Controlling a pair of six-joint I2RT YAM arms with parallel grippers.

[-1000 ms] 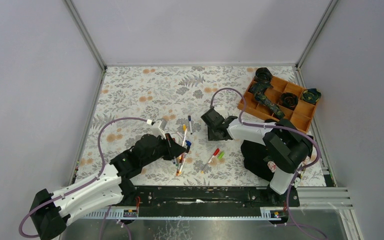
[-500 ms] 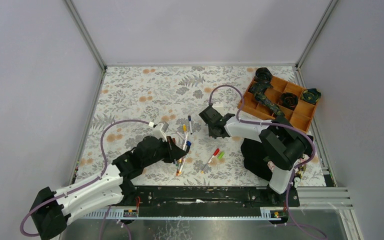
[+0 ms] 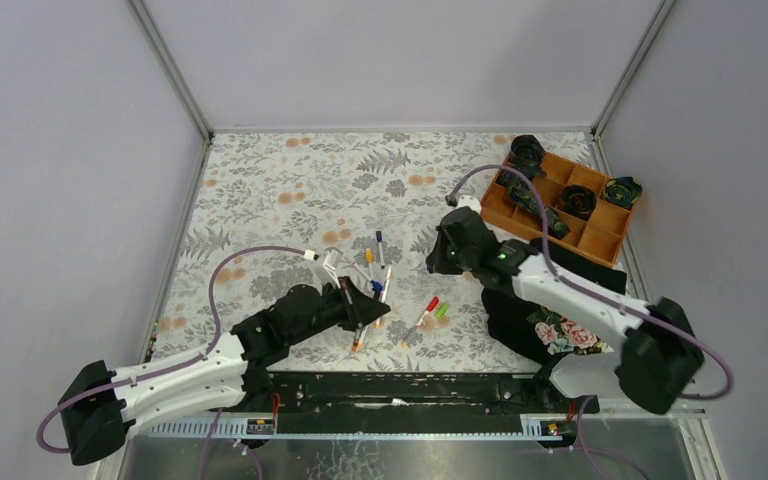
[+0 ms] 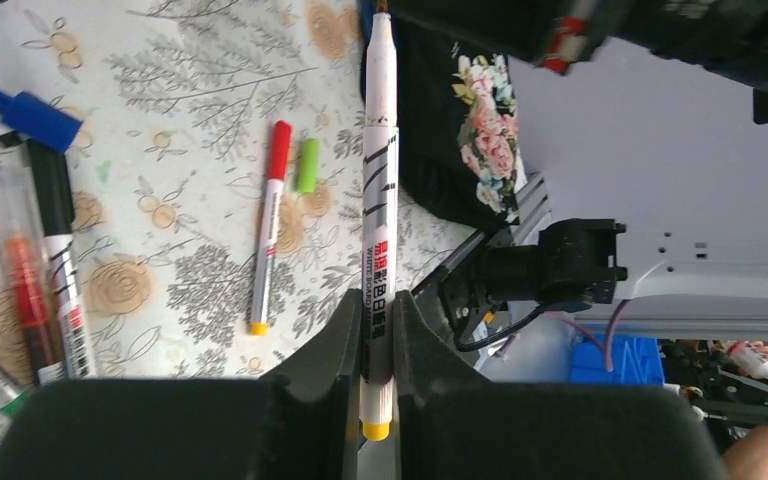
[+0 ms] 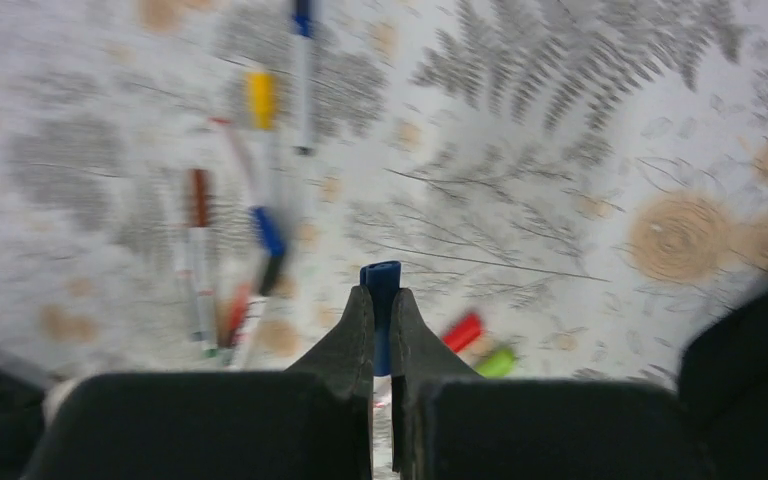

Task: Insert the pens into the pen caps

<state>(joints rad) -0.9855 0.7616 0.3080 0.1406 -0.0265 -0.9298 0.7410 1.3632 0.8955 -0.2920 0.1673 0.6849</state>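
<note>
Left gripper [image 4: 378, 312]: closed on a white pen [image 4: 380, 160], pinched near its yellow back end, with most of the barrel sticking out ahead of the fingers.
Right gripper [image 5: 381, 300]: clamped tight on a blue cap [image 5: 381, 282], held above the table [image 3: 290, 180]; only one end shows, the rest is buried between the fingers.
Still lying loose: loose pens [image 3: 379, 247] in a heap by the left gripper, with a red-capped pen [image 4: 268, 225] and a green cap [image 4: 307, 165] side by side between the arms.
Risk, wobble: the long overhang could let the pen pivot in the grip and the tip miss the cap.
Risk, cap: I cannot tell which way its mouth faces; a push against the closed end would likely pop it out.
Risk, match: yellow-ended pen and blue cap may not be a pair.
Risk, below: a low meeting could scatter the heap.
Edges: walls [image 3: 60, 150] on three sides, an orange tray [image 3: 605, 240] at the far right, and a rail [image 3: 410, 395] at the near edge.
Open room: bare patterned table beyond and left of the heap, and the air between the two grippers.
</note>
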